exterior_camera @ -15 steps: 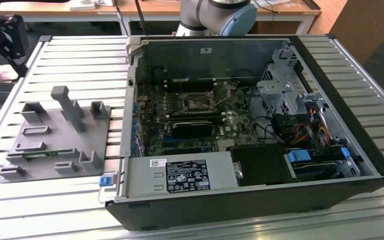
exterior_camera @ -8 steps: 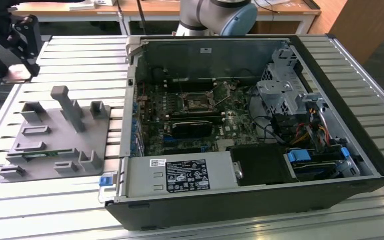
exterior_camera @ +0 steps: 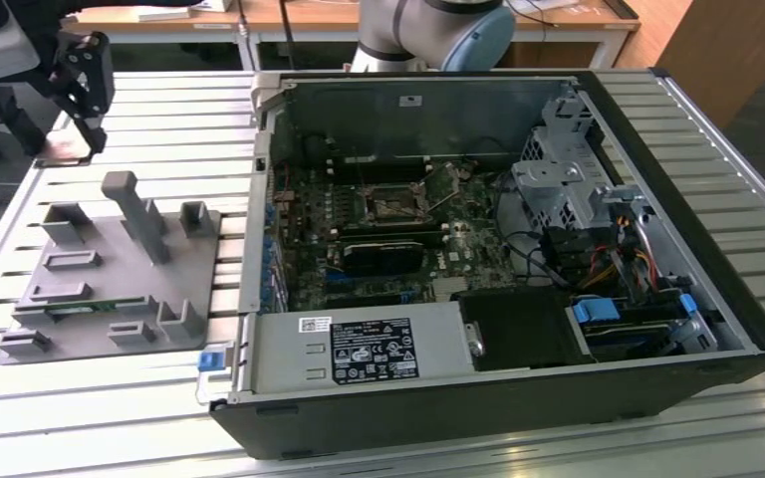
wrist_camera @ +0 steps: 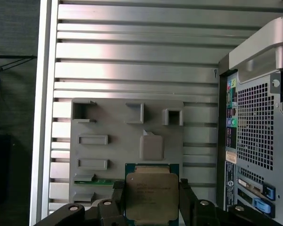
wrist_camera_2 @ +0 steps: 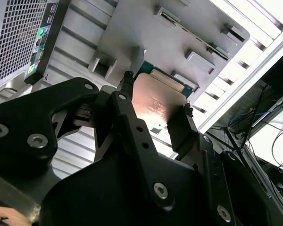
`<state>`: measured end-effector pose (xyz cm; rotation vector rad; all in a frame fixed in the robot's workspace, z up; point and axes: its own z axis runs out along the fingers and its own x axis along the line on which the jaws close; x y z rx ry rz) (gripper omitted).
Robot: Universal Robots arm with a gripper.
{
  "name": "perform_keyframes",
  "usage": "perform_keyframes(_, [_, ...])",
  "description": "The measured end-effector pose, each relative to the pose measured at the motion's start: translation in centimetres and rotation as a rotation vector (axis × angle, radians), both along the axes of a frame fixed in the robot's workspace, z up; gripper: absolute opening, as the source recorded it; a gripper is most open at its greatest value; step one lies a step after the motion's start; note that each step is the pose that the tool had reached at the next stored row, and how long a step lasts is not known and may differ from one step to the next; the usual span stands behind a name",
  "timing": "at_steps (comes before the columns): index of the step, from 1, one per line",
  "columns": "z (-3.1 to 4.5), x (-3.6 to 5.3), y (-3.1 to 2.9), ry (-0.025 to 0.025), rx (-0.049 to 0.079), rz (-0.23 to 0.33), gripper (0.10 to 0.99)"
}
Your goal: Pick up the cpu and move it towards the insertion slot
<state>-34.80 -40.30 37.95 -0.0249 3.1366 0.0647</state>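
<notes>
Cpu top satin metal; end effector matt blk.

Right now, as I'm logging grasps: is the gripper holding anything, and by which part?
Yes. The gripper holds the cpu, pinched by two opposite side edges, one finger on each, with its metal top facing the first wrist view.

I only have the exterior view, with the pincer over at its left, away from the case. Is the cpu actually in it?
Observer: Yes. In both wrist views the cpu sits clamped between the fingers of the pincer, metal top toward the cameras.
Operator: Gripped by a corner or by its edges?
Observer: By two opposite edges. In the first wrist view it sits square to the fingers, a green border showing along its free edge, the grey tray behind it.
</notes>
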Motion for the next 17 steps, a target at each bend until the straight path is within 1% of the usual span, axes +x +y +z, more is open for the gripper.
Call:
perform_keyframes(3, [-0.05,0.79,0.0,-0.0001,0.0,0.0,0.541])
perform_keyframes(11, [-0.12,2.42,0.0,-0.0001,0.0,-0.003,0.541])
perform_keyframes(13, [-0.04,2.57,0.0,0.0001,0.0,-0.003,0.541])
perform_keyframes(17, [0.49,2.64,0.01,0.0,0.0,-0.004,0.541])
